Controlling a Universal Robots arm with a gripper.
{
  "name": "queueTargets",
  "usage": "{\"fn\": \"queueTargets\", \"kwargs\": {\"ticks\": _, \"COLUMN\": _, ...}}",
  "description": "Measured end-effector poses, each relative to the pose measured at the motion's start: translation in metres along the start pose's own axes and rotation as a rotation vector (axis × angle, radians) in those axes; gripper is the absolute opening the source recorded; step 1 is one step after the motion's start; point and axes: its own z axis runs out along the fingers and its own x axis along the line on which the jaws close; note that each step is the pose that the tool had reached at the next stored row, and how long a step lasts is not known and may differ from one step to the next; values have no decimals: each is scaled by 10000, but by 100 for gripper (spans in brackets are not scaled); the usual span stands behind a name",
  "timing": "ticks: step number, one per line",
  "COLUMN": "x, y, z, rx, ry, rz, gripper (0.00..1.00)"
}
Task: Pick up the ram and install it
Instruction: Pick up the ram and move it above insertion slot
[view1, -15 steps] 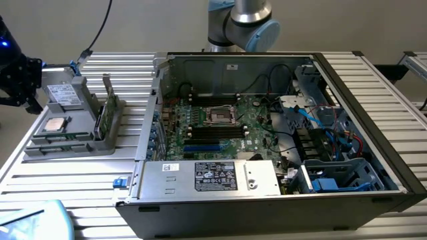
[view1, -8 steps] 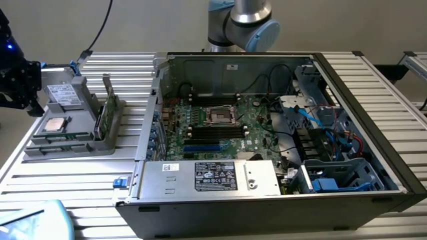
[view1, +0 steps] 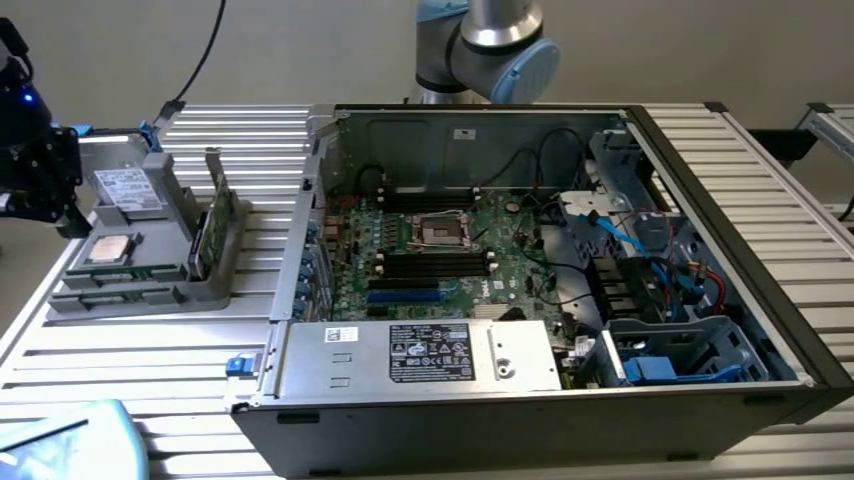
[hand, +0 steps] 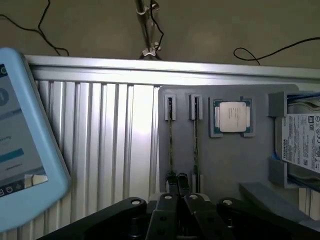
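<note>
As the ram, edge-up in the grey tray, is judged light, stiff and brittle, its long edge is favoured; pincer seen pressed together.

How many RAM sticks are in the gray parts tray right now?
2. Both stand on edge in side-by-side slots of the gray tray: one ram stick in the outer slot, the other stick between it and the processor chip. Others may be hidden.

arm: silver joint, light-blue cap | gripper: black, 4 silver screws
</note>
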Motion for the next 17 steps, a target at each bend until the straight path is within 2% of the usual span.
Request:
{"fn": "queueTargets", "kwargs": {"ticks": 2, "x": 0, "y": 0, "z": 1, "rx": 0, "ry": 0, "rz": -1, "gripper": 12}}
{"fn": "queueTargets", "kwargs": {"ticks": 3, "x": 0, "y": 0, "z": 2, "rx": 2, "ry": -1, "rz": -1, "gripper": 18}}
{"fn": "queueTargets", "kwargs": {"ticks": 4, "x": 0, "y": 0, "z": 2, "rx": 2, "ry": -1, "rz": -1, "gripper": 18}}
{"fn": "queueTargets", "kwargs": {"ticks": 7, "x": 0, "y": -2, "z": 43, "rx": 5, "ry": -1, "rz": -2, "gripper": 37}}
{"fn": "queueTargets", "kwargs": {"ticks": 17, "x": 1, "y": -11, "z": 241, "rx": 4, "ry": 12, "rz": -269, "gripper": 37}}
